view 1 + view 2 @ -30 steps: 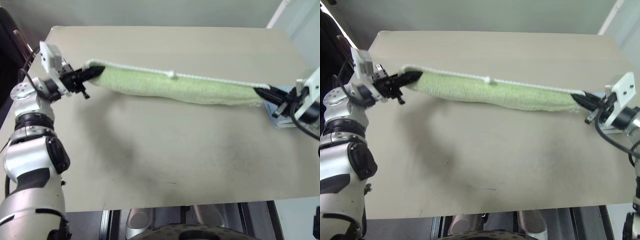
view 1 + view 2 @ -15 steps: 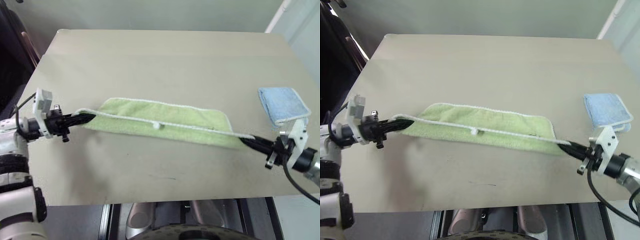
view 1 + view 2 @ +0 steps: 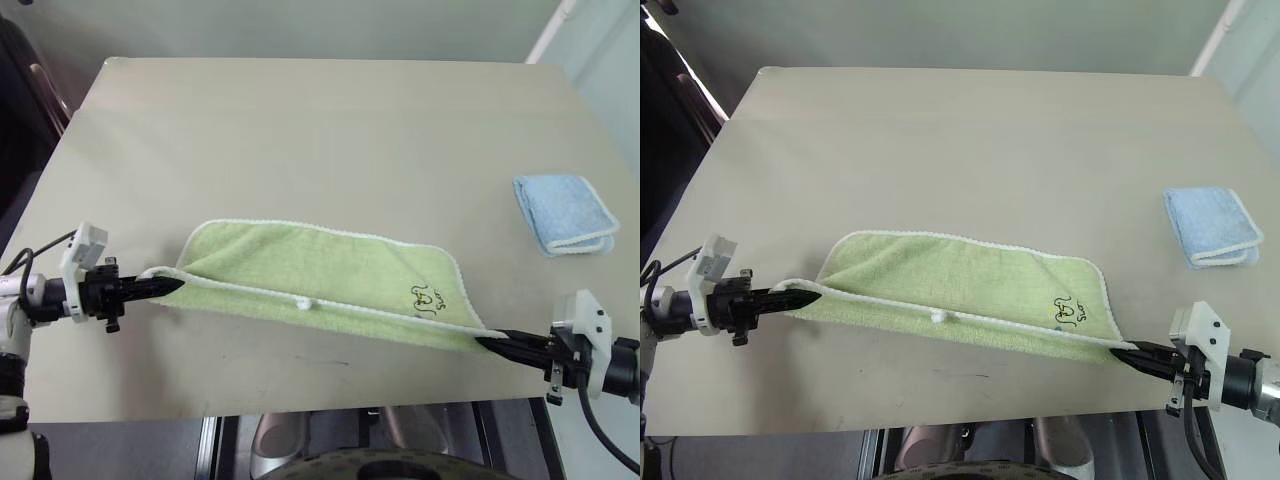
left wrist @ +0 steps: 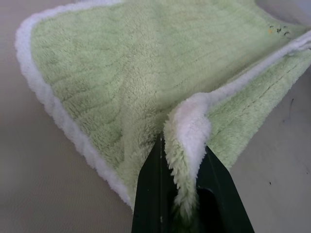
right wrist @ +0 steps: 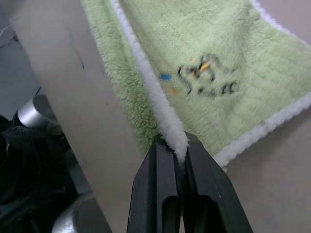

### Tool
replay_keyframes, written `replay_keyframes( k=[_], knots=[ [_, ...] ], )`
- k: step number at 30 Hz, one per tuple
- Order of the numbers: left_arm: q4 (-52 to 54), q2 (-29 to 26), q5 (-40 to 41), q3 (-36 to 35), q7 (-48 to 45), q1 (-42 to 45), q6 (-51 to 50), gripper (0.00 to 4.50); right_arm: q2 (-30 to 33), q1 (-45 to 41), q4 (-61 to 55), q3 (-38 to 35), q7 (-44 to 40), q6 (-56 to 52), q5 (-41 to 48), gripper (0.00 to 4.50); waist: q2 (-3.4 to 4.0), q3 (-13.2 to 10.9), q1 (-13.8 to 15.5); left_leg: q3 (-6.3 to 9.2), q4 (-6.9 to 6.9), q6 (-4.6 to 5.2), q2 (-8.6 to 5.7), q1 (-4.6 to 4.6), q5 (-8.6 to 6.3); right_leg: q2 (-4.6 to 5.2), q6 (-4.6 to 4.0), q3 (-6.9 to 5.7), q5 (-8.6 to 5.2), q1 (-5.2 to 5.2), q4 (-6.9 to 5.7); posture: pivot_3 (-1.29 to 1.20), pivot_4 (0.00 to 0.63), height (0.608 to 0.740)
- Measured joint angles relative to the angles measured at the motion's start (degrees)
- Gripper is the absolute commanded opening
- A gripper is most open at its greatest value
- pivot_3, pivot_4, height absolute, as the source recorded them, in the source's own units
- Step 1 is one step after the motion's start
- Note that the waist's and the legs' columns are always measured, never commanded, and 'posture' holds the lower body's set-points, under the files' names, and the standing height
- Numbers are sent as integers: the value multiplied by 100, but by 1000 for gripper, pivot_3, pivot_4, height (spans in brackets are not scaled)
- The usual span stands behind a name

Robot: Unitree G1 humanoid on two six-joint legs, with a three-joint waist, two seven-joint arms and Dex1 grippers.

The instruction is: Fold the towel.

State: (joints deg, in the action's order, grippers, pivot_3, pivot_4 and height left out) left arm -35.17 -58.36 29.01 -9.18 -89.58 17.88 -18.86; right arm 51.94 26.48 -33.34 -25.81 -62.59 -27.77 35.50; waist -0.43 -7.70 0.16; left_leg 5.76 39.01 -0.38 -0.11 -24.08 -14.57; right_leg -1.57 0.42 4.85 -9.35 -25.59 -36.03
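Looking down from the head camera, we see the light lime-green terry towel with white stitched edging [image 3: 330, 285] spread lengthwise on the near half of the beige tabletop [image 3: 320, 130], its near long edge lifted and stretched taut between both arms. Our left gripper [image 3: 172, 286] pinches the towel's left corner, and our right gripper [image 3: 487, 343] pinches the right corner near the table's front edge. A small white loop tag [image 3: 301, 303] sits midway along the raised edge, and a dark embroidered emblem [image 3: 426, 297] shows on the towel's right part. Well apart, at the table's right side, lies a smaller folded pale blue cloth [image 3: 565, 213].

Over to the left wrist view: the two black fingers [image 4: 155, 194] are clamped tight on a fluffy white-edged corner, with the towel's green pile spreading beyond on the table.

And the right wrist view: the black fingers [image 5: 160, 189] are closed on the white edging, which runs straight away from them, the emblem just beside it, and the table's front edge runs close alongside.
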Motion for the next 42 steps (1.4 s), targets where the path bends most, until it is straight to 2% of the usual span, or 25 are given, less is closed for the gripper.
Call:
replay_keyframes(
  k=[4, 10, 17, 37, 40, 42],
  knots=[
    [-489, 179, -126, 1, 86, 635, 283, 27, 9, -703, 359, 254, 128, 37, -55, 0, -4, 2, 6, 2, -1, 6, 0, 1, 3, 0, -7, -2, 5, 3, 0, 0, 150, 740],
    [-1012, 522, -345, 14, 143, 1095, 590, 27, -83, -1276, 920, 677, 282, 248, -328, 0, -3, 2, 6, 1, -2, 10, 1, -1, -1, -1, -1, -4, -1, 3, 7, 0, 150, 740],
    [-1763, 986, -695, 8, 732, 1624, 1269, 27, -595, -2421, 1930, 1328, 907, 654, -941, 0, -1, 1, 3, 0, 4, 37, 3, 8, 15, 0, 13, -6, 23, 17, 7, 0, 150, 740],
    [-3233, 1710, -1403, -1, 1817, 2548, 2469, 27, -1092, -3815, 3817, 2035, 1214, 1286, -1650, 0, 0, 0, 7, -1, 6, 46, -1, 6, 52, 4, 37, -5, 67, 23, 14, 0, 150, 740],
    [-3249, 1732, -1443, -11, 1836, 2559, 2490, 626, -1094, -3849, 3883, 2039, 1213, 1315, -1674, 0, -1, 0, 4, -2, 4, 46, -1, 6, 51, 4, 40, -5, 68, 23, 15, 0, 150, 740],
    [-3267, 1709, -1443, -85, 1826, 2558, 2459, 1327, -1094, -3849, 3977, 2038, 1214, 1268, -1691, 498, 0, 0, 5, -2, 3, 46, -1, 5, 51, 4, 40, -5, 66, 23, 15, 0, 150, 740]
  ],
)
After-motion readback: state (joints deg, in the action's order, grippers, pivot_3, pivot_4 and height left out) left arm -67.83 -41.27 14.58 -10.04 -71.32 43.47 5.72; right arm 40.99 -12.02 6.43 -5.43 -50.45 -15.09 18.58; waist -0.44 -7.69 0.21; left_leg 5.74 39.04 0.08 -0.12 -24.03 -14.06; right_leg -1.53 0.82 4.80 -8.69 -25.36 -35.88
